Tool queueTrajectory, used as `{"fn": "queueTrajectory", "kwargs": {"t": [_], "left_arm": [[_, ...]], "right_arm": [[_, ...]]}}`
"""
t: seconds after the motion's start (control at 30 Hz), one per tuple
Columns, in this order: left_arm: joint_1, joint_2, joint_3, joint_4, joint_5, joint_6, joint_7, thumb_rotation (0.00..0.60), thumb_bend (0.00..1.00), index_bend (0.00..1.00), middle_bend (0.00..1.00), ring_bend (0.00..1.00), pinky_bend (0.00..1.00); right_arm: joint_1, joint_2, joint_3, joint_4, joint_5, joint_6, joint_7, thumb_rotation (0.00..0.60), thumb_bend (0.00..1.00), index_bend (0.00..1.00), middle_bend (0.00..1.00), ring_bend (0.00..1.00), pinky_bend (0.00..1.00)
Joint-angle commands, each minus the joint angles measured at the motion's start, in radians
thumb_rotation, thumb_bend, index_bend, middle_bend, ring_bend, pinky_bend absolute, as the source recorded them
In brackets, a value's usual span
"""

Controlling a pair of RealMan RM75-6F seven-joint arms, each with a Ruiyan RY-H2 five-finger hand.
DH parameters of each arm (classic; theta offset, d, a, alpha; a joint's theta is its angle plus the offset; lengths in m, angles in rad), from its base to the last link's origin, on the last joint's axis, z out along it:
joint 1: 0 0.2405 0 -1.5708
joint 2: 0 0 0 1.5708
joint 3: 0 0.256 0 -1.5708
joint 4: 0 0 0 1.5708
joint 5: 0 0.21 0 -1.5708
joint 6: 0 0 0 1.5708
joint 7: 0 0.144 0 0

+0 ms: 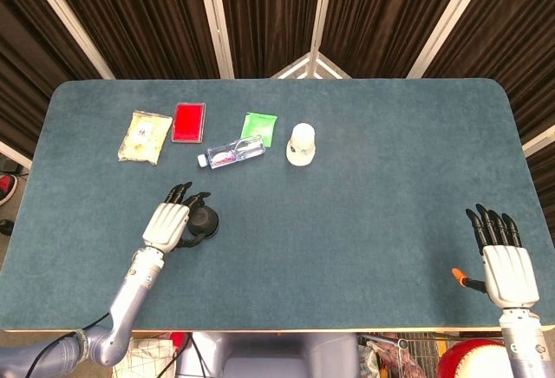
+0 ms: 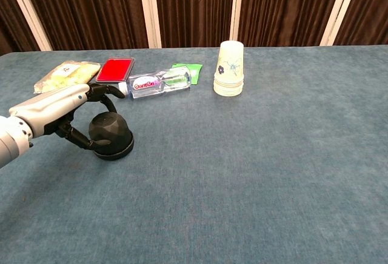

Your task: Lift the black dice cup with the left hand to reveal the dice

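The black dice cup (image 1: 207, 219) (image 2: 111, 134) stands upside down on the blue table (image 1: 364, 179), left of centre; no dice show. My left hand (image 1: 171, 220) (image 2: 63, 109) is beside it on its left. The thumb reaches toward the cup's base and the dark fingers (image 2: 107, 91) arch over and behind its top. I see no firm grip, and the cup rests on the table. My right hand (image 1: 504, 261) hovers above the table with its fingers spread at the near right edge, holding nothing; the chest view does not show it.
Along the back left lie a yellow packet (image 1: 145, 136), a red box (image 1: 189, 122), a clear water bottle (image 1: 232, 153) and a green packet (image 1: 258, 128). A stack of paper cups (image 1: 301, 145) (image 2: 230, 69) stands near the middle.
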Motion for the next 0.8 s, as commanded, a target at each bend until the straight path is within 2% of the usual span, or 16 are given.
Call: {"fn": "queueTrajectory", "kwargs": {"t": [0.03, 0.3, 0.57, 0.8], "left_arm": [[0.000, -0.002, -0.002, -0.010, -0.002, 0.003, 0.002, 0.600, 0.43, 0.18, 0.34, 0.00, 0.00], [-0.002, 0.013, 0.002, -0.068, 0.046, 0.031, -0.028, 0.600, 0.45, 0.20, 0.36, 0.00, 0.00], [-0.009, 0.027, -0.012, -0.153, 0.044, 0.045, 0.017, 0.600, 0.45, 0.20, 0.35, 0.00, 0.00], [-0.053, -0.073, -0.036, -0.108, -0.006, 0.005, 0.056, 0.600, 0.44, 0.20, 0.33, 0.00, 0.00]], "right_arm": [[0.002, 0.004, 0.003, 0.004, 0.002, -0.002, 0.006, 0.600, 0.15, 0.04, 0.02, 0.03, 0.05], [0.003, 0.004, 0.002, 0.005, -0.002, -0.001, 0.011, 0.600, 0.15, 0.04, 0.02, 0.03, 0.05], [-0.001, 0.009, 0.002, 0.001, -0.004, 0.006, 0.016, 0.600, 0.15, 0.04, 0.02, 0.03, 0.05], [-0.004, 0.013, 0.001, -0.004, -0.006, 0.010, 0.017, 0.600, 0.15, 0.04, 0.02, 0.03, 0.05]]}}
